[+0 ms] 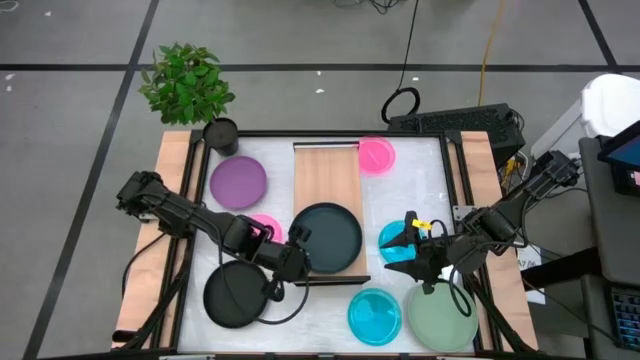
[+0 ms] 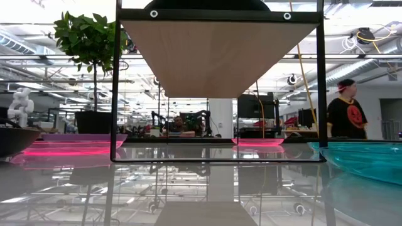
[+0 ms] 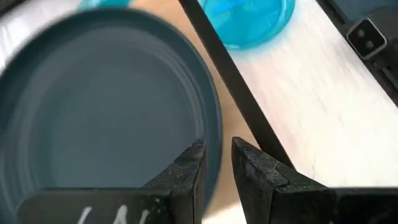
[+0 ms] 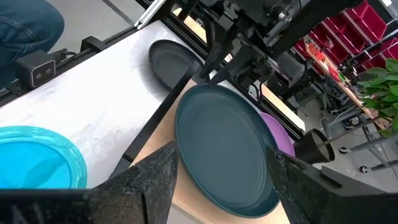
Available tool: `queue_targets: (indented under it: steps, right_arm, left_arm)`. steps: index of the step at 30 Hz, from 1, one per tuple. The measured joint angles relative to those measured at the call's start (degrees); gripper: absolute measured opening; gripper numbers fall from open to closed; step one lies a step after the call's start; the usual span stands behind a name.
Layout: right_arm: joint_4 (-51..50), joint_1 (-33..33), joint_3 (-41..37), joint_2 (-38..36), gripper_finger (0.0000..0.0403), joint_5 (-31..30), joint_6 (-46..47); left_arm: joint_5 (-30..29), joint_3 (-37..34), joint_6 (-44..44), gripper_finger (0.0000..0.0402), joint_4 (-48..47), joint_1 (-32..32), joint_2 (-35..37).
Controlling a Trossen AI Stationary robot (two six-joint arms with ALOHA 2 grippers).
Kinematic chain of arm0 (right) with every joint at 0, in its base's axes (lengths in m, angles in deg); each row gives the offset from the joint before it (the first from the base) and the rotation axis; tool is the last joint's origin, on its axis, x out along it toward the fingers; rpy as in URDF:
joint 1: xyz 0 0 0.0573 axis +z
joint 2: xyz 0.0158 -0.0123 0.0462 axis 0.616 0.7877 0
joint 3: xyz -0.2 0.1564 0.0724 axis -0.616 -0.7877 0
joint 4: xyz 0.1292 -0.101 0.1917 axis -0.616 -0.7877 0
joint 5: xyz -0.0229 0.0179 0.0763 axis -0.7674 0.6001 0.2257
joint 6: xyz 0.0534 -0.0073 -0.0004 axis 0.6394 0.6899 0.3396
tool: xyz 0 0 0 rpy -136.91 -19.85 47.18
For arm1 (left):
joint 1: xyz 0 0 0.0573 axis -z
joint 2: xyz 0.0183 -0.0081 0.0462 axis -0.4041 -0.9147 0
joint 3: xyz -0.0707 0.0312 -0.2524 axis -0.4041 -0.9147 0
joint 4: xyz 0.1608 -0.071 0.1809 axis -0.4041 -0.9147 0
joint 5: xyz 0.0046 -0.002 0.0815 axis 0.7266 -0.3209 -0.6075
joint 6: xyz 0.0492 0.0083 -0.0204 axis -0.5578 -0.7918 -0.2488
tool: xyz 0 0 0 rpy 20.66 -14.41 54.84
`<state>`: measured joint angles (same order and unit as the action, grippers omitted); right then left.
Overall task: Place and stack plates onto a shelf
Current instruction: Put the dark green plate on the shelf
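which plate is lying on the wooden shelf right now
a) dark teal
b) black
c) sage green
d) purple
a, the dark teal plate lies on the shelf, with the left gripper at its rim; the other three sit on the table.

The shelf is a long light-wood board with dark end edges, raised on a black frame mid-table. A dark teal plate sits flat on its near end, its rim just beside the left gripper's fingers and ahead of the right gripper's fingers. A black plate lies on the table behind the left fingers, a pink one beside them, a purple one farther off. Another pink plate lies at the shelf's far corner. One cyan plate lies under the right fingers; another cyan and the sage-green plate lie on their near side.
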<state>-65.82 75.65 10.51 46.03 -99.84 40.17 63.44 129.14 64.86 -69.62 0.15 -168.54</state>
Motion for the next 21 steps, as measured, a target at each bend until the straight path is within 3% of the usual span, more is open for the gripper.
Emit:
queue_targets:
  steps: [7,11,14,21]
  right_arm:
    - [-0.05,0.0,0.0,0.0,0.0223,0.0,0.31]
    - [-0.04,0.0,0.0,0.0,0.0223,0.02,1.33]
    - [-0.07,0.0,0.0,0.0,0.0223,0.01,2.4]
    - [-0.08,0.0,0.0,0.0,0.0223,0.02,3.45]
  left_arm:
    - [-9.6,0.06,6.84,0.0083,-4.25,3.24,5.27]
    - [-15.13,0.05,13.78,0.0083,-13.18,4.09,6.33]
    - [-15.76,-0.39,18.23,0.0081,-19.08,3.49,6.1]
    - [-15.33,-7.33,18.28,0.0081,-13.54,1.19,5.85]
